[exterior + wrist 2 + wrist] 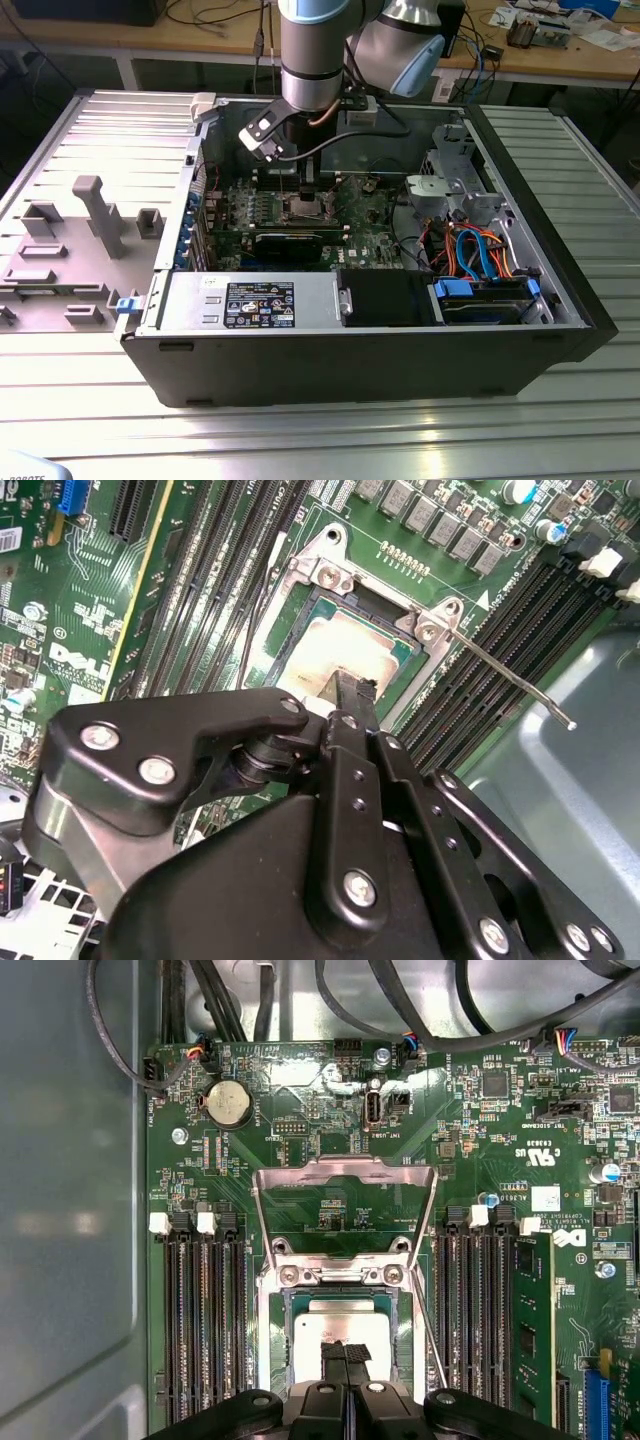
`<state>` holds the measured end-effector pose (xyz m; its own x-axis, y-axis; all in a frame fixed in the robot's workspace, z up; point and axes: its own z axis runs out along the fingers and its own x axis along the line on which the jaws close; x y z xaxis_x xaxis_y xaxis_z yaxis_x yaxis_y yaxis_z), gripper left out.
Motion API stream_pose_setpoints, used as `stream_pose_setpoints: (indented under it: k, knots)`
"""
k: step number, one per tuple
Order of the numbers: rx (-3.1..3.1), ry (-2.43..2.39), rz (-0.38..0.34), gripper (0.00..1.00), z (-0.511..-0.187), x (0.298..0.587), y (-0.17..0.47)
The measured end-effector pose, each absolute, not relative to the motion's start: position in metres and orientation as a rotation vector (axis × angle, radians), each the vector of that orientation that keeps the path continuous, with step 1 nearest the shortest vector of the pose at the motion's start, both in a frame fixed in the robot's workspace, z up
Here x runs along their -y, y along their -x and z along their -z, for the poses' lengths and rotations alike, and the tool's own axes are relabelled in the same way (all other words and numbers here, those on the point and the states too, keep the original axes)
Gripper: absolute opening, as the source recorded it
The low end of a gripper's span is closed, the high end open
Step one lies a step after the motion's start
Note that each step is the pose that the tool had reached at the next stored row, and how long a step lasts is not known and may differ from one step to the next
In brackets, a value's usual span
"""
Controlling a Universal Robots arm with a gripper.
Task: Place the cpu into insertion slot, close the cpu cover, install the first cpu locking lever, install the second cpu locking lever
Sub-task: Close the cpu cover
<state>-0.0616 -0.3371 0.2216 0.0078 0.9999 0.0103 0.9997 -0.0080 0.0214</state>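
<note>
An open computer case (350, 370) lies on its side on a ribbed metal table (300, 440), seen from above in the exterior view. A robot arm (315, 50) reaches straight down into the case, and its gripper (307, 190) hangs over the middle of the green board (370, 215). In both wrist views the gripper (346, 1345) (352, 685) has its two black fingers (333, 1360) pressed together with nothing between them, their tips right over the cpu (340, 1322). Whether the tips touch it cannot be told. The cpu (345, 645), a flat square chip with a dull silver top, sits level inside the slot (274, 1360), with the slot's silvery rim (290, 630) showing around it. The cover (345, 1168), a thin metal frame with a large window, is swung open away from the slot, and the board shows through its window. A thin metal lever (510, 675) juts out free from one corner of the slot, raised above the board; in the first wrist view it runs as a slim rod (432, 1335) beside the slot. Long black memory slots (200, 1330) flank the slot on both sides. A round coin battery (228, 1103) sits on the board beyond the open cover.
</note>
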Motion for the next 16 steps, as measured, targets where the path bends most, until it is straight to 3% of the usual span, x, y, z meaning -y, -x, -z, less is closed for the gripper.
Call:
stream_pose_setpoints:
  k: [16]
  knots:
    - [-2.207, -2.224, -0.035, 0.11, -0.2261, 0.3371, 0.0616]
